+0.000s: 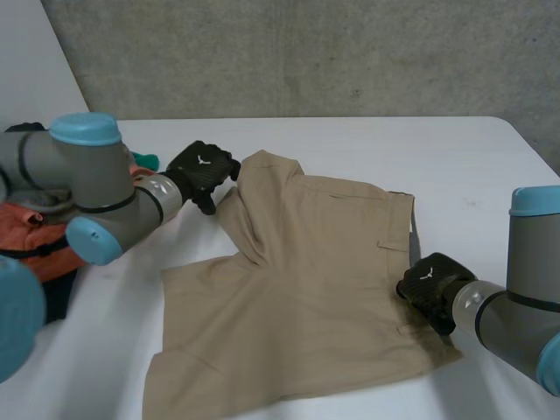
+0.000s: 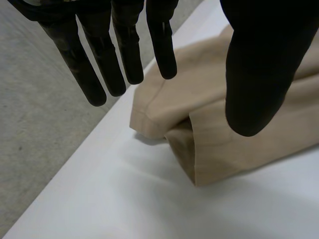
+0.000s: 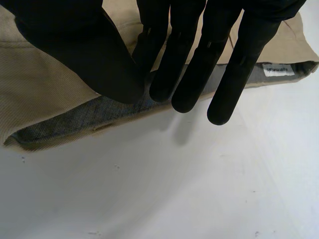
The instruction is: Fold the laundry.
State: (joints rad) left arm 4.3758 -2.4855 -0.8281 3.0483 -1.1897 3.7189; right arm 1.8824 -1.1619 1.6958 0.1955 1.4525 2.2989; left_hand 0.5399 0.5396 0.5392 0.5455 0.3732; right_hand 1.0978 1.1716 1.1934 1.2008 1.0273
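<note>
A pair of tan cotton shorts (image 1: 297, 289) lies spread flat in the middle of the white bench (image 1: 420, 149), waistband toward the robot's right arm and legs toward its left. One leg is rumpled and partly doubled over near its far hem.

The left hand (image 1: 203, 171) hangs just above that far leg hem (image 2: 149, 117). Its fingers (image 2: 122, 59) are straight and fanned, and the thumb (image 2: 259, 74) stands well apart from them. It has hold of nothing.

The right hand (image 1: 429, 284) is at the waistband edge of the shorts. Its fingers (image 3: 184, 74) are curled down close together at the grey inner lining (image 3: 75, 119), the thumb drawn in beside them. The band's edge is pinched between thumb and fingers. A small white label (image 3: 279, 71) shows along the lining.

Beyond the shorts' leg side, past the left arm, sits a heap of loose clothes (image 1: 35, 227) in orange, teal and dark fabric.
</note>
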